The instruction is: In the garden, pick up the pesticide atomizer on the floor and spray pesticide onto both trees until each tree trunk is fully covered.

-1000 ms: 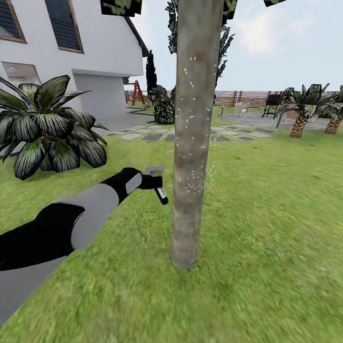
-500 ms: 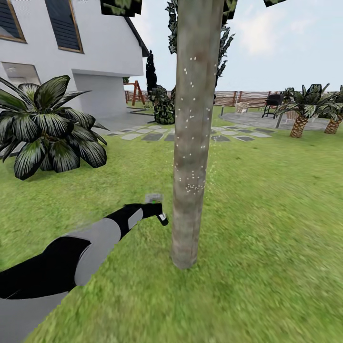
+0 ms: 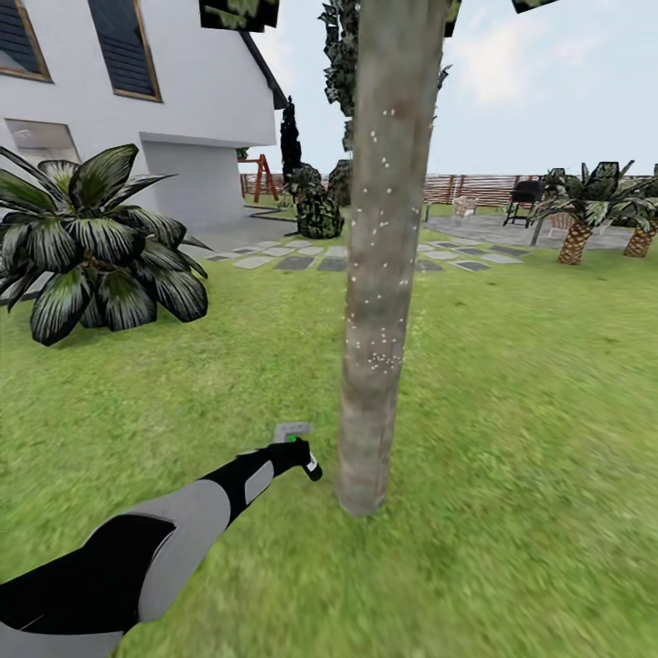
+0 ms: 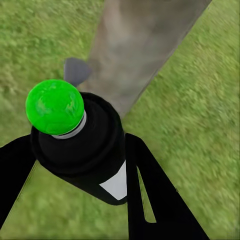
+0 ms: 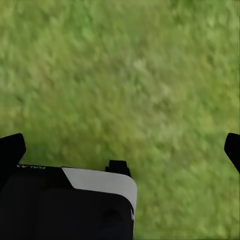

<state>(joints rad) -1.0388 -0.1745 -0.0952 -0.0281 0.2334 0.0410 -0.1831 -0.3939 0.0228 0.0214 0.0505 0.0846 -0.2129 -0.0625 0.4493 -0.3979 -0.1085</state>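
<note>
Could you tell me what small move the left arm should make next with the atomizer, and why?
Probably spray now at the foot of the tree trunk. The left gripper holds the pesticide atomizer low beside the trunk, with its green spot lit. White specks of pesticide dot the upper and middle bark, while the lowest stretch above the grass looks bare.

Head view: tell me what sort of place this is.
A house's back garden, by the look of it: a grass lawn beside a white house, closed at the far side by a slatted wooden fence, with a speckled tree trunk up close.
</note>
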